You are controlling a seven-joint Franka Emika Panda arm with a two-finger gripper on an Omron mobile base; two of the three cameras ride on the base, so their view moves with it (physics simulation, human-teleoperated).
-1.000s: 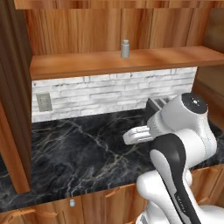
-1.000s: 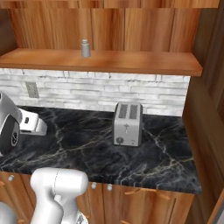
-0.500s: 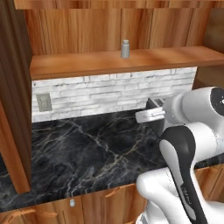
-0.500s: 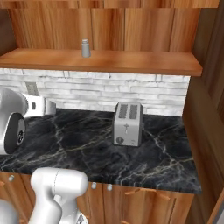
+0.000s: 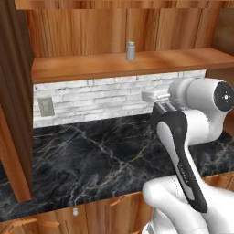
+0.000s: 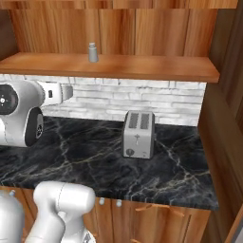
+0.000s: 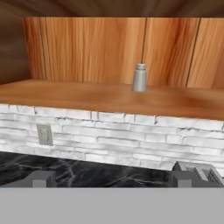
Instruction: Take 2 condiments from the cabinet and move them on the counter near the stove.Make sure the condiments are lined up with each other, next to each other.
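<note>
A slim grey-white shaker (image 5: 131, 50) (image 6: 93, 52) (image 7: 140, 78), one of the condiments, stands upright on the plank shelf of the reddish-brown cabinet (image 5: 91, 66) (image 6: 142, 66). My gripper (image 5: 145, 96) (image 6: 70, 92) (image 7: 111, 179) hangs in front of the brick backsplash, just below the shelf and a little to the right of the shaker in the left base view. It is open and empty. Its grey fingertips (image 7: 41, 178) stand wide apart in the hand view. The black marble counter (image 5: 91, 155) (image 6: 180, 166) lies below. The stove is out of view.
A silver toaster (image 6: 138, 134) (image 7: 202, 174) stands on the counter at the back right. A wall outlet (image 5: 45, 107) (image 7: 44, 134) sits in the white brick backsplash. An open cabinet door (image 5: 13, 114) projects at the left, and a wooden side wall (image 6: 228, 118) closes the right.
The arm has lifted the hand from just above the counter up to just below the shelf, closer to the back wall. The shaker has not moved, and the jaws stay open.
</note>
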